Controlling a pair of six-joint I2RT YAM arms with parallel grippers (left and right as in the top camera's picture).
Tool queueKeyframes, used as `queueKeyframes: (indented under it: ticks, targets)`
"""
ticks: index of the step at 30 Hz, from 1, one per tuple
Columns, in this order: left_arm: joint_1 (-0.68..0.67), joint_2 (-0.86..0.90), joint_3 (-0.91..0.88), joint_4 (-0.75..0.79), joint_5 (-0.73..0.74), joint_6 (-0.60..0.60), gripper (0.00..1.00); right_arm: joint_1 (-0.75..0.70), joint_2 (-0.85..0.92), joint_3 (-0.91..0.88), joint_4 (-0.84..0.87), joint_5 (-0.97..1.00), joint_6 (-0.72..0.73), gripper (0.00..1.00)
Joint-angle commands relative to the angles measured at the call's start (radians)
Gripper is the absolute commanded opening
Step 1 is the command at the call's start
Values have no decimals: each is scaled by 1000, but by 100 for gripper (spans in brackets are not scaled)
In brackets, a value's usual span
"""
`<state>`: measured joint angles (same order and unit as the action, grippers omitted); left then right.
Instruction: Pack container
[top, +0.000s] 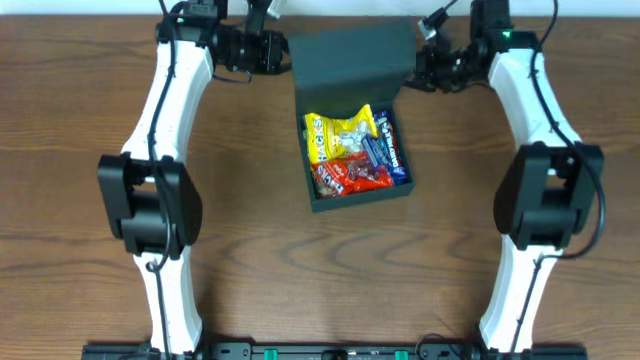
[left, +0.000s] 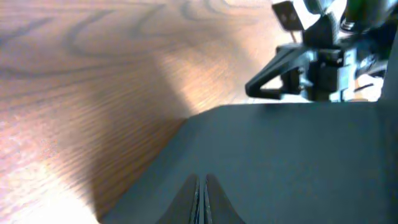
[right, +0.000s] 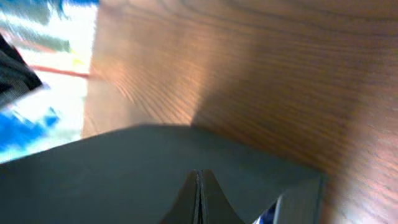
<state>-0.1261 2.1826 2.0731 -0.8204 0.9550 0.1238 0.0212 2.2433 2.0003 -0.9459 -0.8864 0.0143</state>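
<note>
The dark teal container (top: 322, 195) sits at the table's middle back with its flap lid (top: 350, 60) raised and leaning over the back half. Inside lie a yellow packet (top: 340, 134), a red packet (top: 350, 176) and a blue packet (top: 389, 148). My left gripper (top: 283, 52) is shut, its tips against the lid's left edge; in the left wrist view its fingers (left: 202, 186) rest on the lid (left: 280, 162). My right gripper (top: 418, 70) is shut at the lid's right edge; its fingers (right: 199, 180) lie over the lid (right: 124, 168).
The wooden table (top: 250, 260) surrounds the box. Both arm bases stand at the front, left (top: 150, 200) and right (top: 545, 195). The right gripper also shows in the left wrist view (left: 280, 78), beyond the lid.
</note>
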Motion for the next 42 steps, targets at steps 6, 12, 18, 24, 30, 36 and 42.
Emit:
queueKeyframes:
  ticks: [6, 12, 18, 24, 30, 36, 42]
  targets:
    - [-52, -92, 21, -165, -204, 199, 6, 14, -140, 13, -121, 335, -132, 2]
    - [-70, -93, 21, -253, -232, 240, 6, -1, -162, 13, -177, 433, -85, 2]
    - [-109, -93, 18, -373, -305, 294, 6, -4, -162, 5, -311, 515, -77, 2]
    - [-232, -93, -69, -386, -378, 332, 6, -20, -162, -18, -417, 591, -24, 2]
    - [-330, -93, -242, -322, -412, 333, 6, -41, -169, -18, -492, 542, -11, 2]
    - [-366, -93, -312, -230, -438, 280, 6, -31, -265, -18, -498, 500, -11, 2]
    - [-371, -93, -412, -164, -439, 234, 6, -23, -454, -19, -521, 501, -12, 1]
